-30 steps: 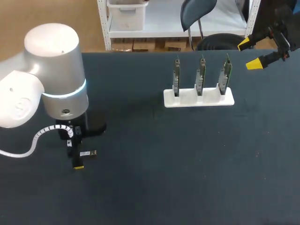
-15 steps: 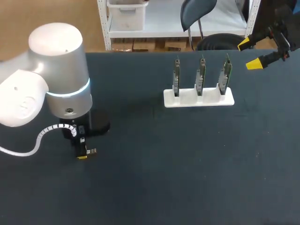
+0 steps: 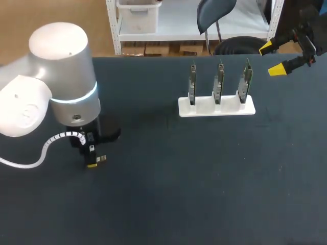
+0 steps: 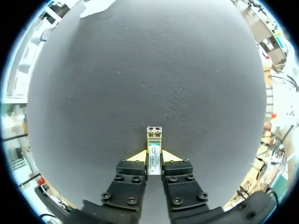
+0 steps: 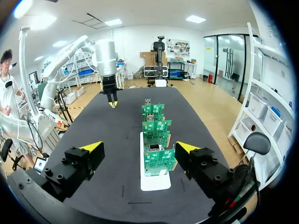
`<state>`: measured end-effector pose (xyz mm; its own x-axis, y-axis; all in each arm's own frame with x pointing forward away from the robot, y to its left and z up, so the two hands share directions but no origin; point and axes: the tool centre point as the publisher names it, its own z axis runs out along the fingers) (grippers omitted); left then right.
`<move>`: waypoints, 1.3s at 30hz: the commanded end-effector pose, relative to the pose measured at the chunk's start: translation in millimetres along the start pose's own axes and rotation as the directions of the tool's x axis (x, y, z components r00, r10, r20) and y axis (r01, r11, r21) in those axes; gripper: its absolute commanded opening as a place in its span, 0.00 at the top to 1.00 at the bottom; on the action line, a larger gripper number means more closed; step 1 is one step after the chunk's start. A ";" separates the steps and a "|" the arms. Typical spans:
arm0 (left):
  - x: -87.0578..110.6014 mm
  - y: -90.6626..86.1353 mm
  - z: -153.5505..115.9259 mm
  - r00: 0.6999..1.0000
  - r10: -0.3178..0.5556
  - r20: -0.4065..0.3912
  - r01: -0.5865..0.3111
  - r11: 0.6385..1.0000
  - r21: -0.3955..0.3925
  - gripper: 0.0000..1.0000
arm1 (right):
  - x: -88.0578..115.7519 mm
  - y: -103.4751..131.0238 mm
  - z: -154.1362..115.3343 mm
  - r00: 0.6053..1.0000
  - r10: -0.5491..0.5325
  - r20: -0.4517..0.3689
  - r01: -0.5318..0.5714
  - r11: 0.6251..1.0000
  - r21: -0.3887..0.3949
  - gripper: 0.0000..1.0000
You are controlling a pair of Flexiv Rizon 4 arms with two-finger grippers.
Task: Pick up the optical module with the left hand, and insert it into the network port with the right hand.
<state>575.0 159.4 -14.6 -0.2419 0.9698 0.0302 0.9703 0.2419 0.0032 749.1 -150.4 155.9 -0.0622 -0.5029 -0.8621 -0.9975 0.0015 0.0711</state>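
The optical module [image 4: 154,142], a small silver block with a white label, sits pinched between the yellow tips of my left gripper [image 4: 154,156], its front end poking out ahead of the fingers. From above, my left gripper [image 3: 92,162] points straight down at the table's left side with the module [image 3: 101,159] at its tip. Three upright green boards [image 3: 218,81] with the network ports stand in a white rack [image 3: 216,109] at the far middle. My right gripper [image 3: 273,57] hangs open at the far right. In the right wrist view it [image 5: 139,146] faces the boards' broad green sides.
The dark table mat [image 3: 204,178] is bare between the rack and my left gripper. In the right wrist view my left arm [image 5: 108,60] stands beyond the rack [image 5: 153,181], to its side.
My left gripper has shut on the optical module and shifted a little to the right and farther back with it. The right arm has not moved.
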 end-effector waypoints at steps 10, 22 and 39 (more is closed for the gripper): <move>-33.6 81.2 -49.7 0.989 -0.100 0.112 0.119 0.978 -0.174 1.00 | 0.1 1.9 -0.1 1.000 -0.001 0.001 0.001 1.000 0.004 0.00; -105.6 167.1 -115.3 0.931 -0.136 0.340 0.238 0.930 -0.279 1.00 | 0.1 1.9 -0.1 1.000 -0.001 0.001 0.001 1.000 0.004 0.00; -243.2 202.8 -186.6 0.770 0.098 0.630 0.154 0.930 -0.333 1.00 | 0.1 1.9 -0.1 1.000 -0.001 0.001 0.001 1.000 0.004 0.00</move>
<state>819.1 -20.2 167.9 -0.1166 0.7996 -0.5892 0.8534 0.3842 0.3524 749.1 -150.4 155.9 -0.0622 -0.5029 -0.8621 -0.9975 0.0015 0.0711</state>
